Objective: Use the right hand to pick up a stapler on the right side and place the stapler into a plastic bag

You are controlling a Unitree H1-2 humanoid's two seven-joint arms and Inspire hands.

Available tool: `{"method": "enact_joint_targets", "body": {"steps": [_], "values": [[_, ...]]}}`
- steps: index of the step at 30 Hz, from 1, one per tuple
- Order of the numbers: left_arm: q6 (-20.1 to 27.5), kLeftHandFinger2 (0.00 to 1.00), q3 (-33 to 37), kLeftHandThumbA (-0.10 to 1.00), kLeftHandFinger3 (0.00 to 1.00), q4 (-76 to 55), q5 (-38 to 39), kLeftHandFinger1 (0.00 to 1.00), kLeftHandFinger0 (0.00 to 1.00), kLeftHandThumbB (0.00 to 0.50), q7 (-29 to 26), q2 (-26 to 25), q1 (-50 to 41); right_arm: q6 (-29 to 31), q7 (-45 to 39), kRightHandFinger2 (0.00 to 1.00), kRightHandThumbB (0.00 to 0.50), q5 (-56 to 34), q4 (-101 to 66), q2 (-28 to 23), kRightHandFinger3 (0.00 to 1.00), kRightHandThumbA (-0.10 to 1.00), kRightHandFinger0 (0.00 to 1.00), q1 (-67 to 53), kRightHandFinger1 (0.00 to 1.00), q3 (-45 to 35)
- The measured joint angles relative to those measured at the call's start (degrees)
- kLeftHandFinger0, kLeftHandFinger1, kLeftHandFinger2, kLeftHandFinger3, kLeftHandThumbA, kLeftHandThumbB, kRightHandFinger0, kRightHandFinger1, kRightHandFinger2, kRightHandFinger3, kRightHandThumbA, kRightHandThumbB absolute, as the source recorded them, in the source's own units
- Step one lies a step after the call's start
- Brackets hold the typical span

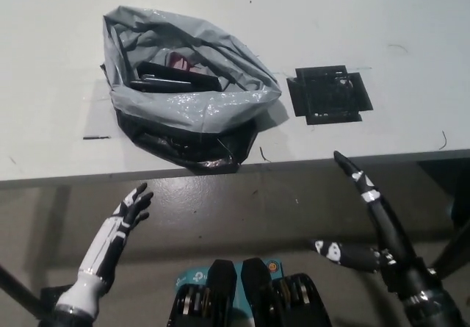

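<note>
the black right hand (383,248) hangs empty with fingers spread wide, below the table edge. the stapler (176,83) lies in the plastic bag (192,108), well up and to the left of that hand. it looks stiff, dense and smooth, so best gripped across its long sides at mid-body. the white left hand (129,213) rests open, far left.

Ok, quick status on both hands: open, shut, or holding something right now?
Left hand: open, fingers apart, holding nothing.
Right hand: open, fingers spread, holding nothing.
</note>
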State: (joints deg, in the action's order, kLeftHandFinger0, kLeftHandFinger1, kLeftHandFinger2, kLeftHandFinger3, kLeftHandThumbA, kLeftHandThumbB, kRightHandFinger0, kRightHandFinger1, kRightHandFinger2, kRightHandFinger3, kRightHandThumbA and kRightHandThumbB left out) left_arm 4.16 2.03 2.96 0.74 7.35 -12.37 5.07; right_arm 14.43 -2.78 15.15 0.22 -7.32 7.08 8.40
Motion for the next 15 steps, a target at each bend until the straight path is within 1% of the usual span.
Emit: {"method": "enact_joint_targets", "body": {"steps": [2,4,6,7,9,10,12,15], "values": [[0.0,1.0,0.0,1.0,1.0,0.0,0.0,1.0,1.0,0.27,0.1,-0.1,0.6,1.2,0.6,1.0,0.345,0.6,3.4,-0.1,1.0,0.9,1.0,1.1,1.0,-0.1],[0.0,1.0,0.0,1.0,1.0,0.0,0.0,1.0,1.0,0.268,0.1,-0.3,0.7,2.0,1.0,1.0,0.333,0.9,5.5,-0.1,1.0,0.91,1.0,1.6,1.0,-0.1],[0.0,1.0,0.0,1.0,1.0,0.0,0.1,1.0,1.0,0.261,0.2,-0.4,0.7,2.7,1.2,1.0,0.333,1.1,8.4,-0.1,1.0,0.92,1.0,1.8,1.0,-0.1],[0.0,1.0,0.0,1.0,1.0,0.0,0.1,1.0,1.0,0.256,0.2,-0.4,0.7,2.7,1.2,1.0,0.307,1.1,8.4,-0.1,1.0,0.9,1.0,1.8,1.0,-0.1],[0.1,1.0,0.0,1.0,1.0,0.0,0.1,1.0,1.0,0.26,0.4,-0.5,0.7,2.7,1.1,1.0,0.305,1.0,10.3,-0.2,1.0,0.9,1.0,1.9,1.0,-0.1],[0.1,1.0,0.0,1.0,1.0,0.0,0.1,1.0,1.0,0.271,0.4,-0.5,0.7,2.7,1.0,1.0,0.301,1.0,10.6,-0.3,1.0,0.88,1.0,1.9,1.0,-0.1],[0.1,1.0,0.0,1.0,1.0,0.0,0.1,1.0,1.0,0.267,0.5,-0.4,0.7,2.8,1.0,1.0,0.324,0.9,11.5,-0.6,1.0,0.91,1.0,1.9,1.0,-0.1],[0.1,1.0,0.0,1.0,1.0,0.0,0.1,1.0,1.0,0.27,0.6,-0.4,0.7,3.0,1.0,1.0,0.318,0.9,12.1,-0.9,1.0,0.91,1.0,1.9,1.0,-0.1]]}}
